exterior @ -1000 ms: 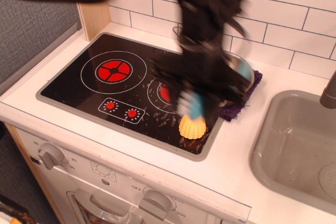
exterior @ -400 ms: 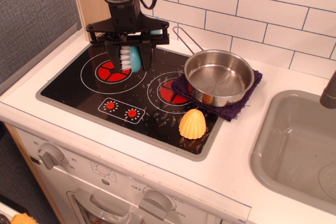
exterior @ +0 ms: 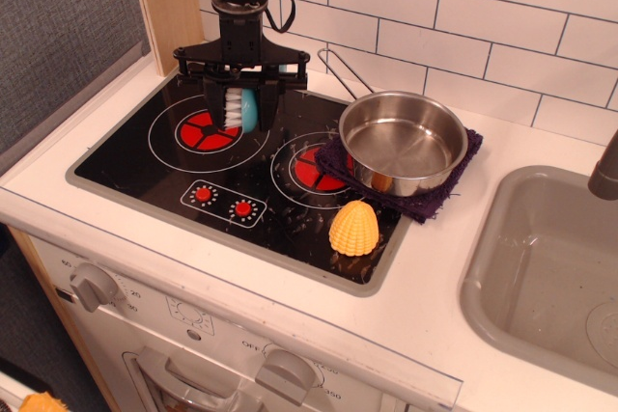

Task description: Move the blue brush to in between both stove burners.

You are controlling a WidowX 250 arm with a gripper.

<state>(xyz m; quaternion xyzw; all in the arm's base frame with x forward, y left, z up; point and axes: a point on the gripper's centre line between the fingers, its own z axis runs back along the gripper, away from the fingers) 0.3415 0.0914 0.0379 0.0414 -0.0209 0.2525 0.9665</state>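
While the gripper [exterior: 239, 108] hangs over the black cooktop [exterior: 126, 156], its jaws are clenched on the blue brush [exterior: 241, 109], which sits between them with its white bristles turned toward the left and its teal body to the right. The brush appears to be held above the glass rather than resting on it, though how far above cannot be told. Directly below and slightly left of the jaws lies the left burner [exterior: 207, 130]; the right burner [exterior: 314, 171] is off to the right and a little nearer the camera, partly covered by a purple cloth [exterior: 439, 195] that carries a steel pan [exterior: 403, 142]. The gap between the two burners seems to lie just right of the jaws, so a release here would likely drop the brush on or at the edge of the left burner's ring instead of in the middle. Drifting too far right risks knocking the pan's wire handle [exterior: 340, 69], which reaches toward the jaws from behind. A release from height could also let the round-headed brush roll or bounce off target. The yellow ribbed toy [exterior: 353, 229], forward and right of the jaws, is well clear.
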